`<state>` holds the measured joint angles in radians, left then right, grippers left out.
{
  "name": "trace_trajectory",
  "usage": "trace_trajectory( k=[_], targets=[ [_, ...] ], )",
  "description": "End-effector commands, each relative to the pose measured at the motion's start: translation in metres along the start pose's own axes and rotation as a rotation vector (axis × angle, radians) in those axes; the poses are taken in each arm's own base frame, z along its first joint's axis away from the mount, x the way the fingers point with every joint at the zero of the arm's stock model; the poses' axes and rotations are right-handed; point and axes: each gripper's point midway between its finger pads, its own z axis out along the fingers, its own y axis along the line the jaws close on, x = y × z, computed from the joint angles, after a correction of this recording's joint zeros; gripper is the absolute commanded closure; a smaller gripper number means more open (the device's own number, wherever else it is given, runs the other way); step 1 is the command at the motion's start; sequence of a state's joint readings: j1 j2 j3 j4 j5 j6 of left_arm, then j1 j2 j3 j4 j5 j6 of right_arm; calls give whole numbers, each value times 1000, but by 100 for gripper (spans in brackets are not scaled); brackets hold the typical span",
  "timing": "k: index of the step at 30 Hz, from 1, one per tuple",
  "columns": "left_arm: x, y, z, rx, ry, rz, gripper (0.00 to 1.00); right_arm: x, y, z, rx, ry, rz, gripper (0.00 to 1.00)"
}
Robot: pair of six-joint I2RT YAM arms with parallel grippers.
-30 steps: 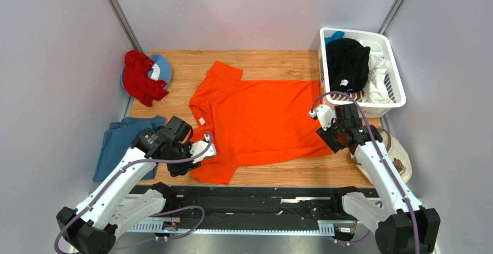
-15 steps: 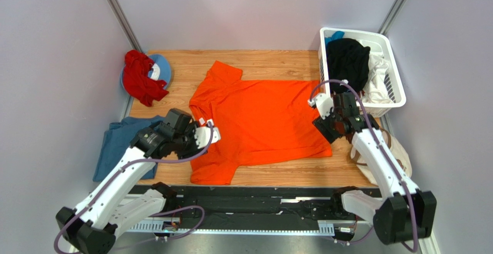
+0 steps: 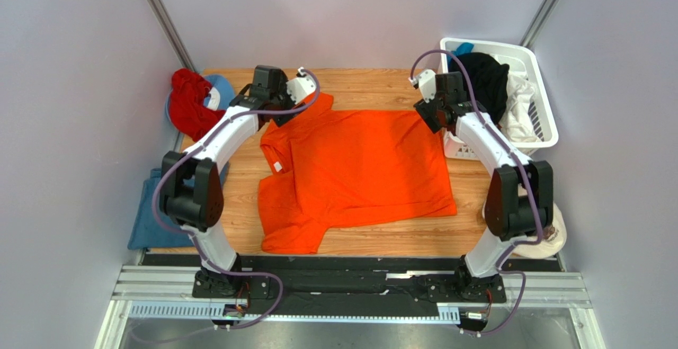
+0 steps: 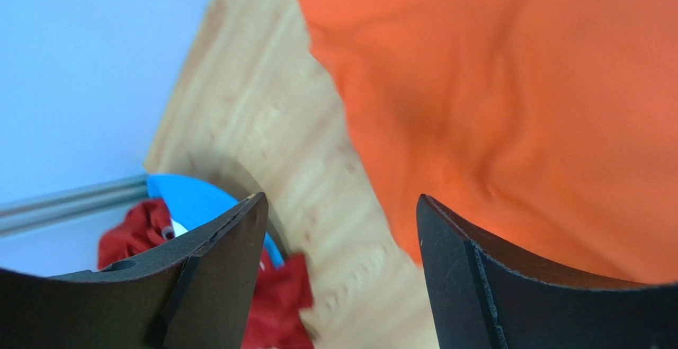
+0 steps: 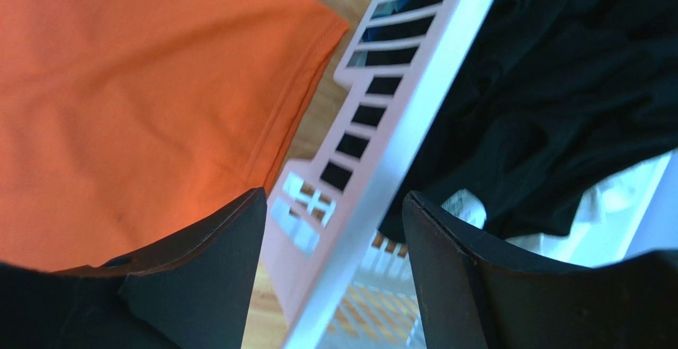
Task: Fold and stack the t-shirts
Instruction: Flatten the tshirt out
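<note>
The bright orange t-shirt [image 3: 358, 166] lies spread flat on the wooden table [image 3: 374, 79], collar to the left. It also shows in the left wrist view [image 4: 509, 87] and in the right wrist view [image 5: 127, 103]. My left gripper [image 3: 290, 99] hangs open and empty over the far sleeve's edge [image 4: 340, 230]. My right gripper [image 3: 434, 115] is open and empty above the shirt's far right corner and the basket rim [image 5: 334, 230]. The dusty blue t-shirt [image 3: 151, 206] lies at the near left. A black shirt [image 3: 481, 79] and a white one [image 3: 521, 107] are in the basket.
A white laundry basket [image 3: 541, 138] stands at the far right, and its rim [image 5: 398, 150] passes under my right gripper. A red cloth [image 3: 187, 107] lies on a blue disc [image 3: 225, 88] at the far left. A beige cap [image 3: 553, 234] sits near the right arm's base.
Both arms have reached from the shirt's near edge to its far edge. The left gripper left the near sleeve, the right left the near hem corner.
</note>
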<state>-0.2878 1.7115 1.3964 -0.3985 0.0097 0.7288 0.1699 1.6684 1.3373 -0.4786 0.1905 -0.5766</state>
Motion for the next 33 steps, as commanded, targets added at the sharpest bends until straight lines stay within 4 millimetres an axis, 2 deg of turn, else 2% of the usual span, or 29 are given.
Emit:
trace_trajectory(
  k=[1, 2, 5, 7, 10, 13, 15, 18, 23, 28, 33],
  targets=[
    [-24, 44, 42, -125, -62, 8, 22, -29, -18, 27, 80, -54, 5, 32],
    [-23, 46, 51, -130, -54, 9, 23, -29, -16, 40, 78, -46, 0, 32],
    [-19, 50, 87, -141, -36, 11, 23, -28, -10, 61, 75, -32, -10, 33],
    [-17, 55, 108, -152, -18, 14, 24, -29, -10, 69, 80, -31, -11, 33],
    [-15, 60, 129, -165, 6, 29, 24, -28, -7, 79, 75, -23, -18, 33],
    [-13, 63, 143, -166, 21, 55, 24, -30, -8, 88, 78, -17, -36, 33],
    [-13, 66, 147, -174, 23, 67, 24, -26, -6, 95, 75, -2, -46, 34],
    [-14, 70, 155, -183, 29, 91, 24, -30, -5, 101, 71, -9, -57, 34],
    [-1, 66, 170, -175, 70, 138, 24, -30, -2, 112, 54, 0, -54, 34],
    [12, 61, 180, -160, 107, 184, 24, -31, 0, 108, 47, -3, -58, 34],
    [16, 51, 181, -117, 108, 179, 24, -34, -4, 99, 55, -14, -65, 34]
  ],
)
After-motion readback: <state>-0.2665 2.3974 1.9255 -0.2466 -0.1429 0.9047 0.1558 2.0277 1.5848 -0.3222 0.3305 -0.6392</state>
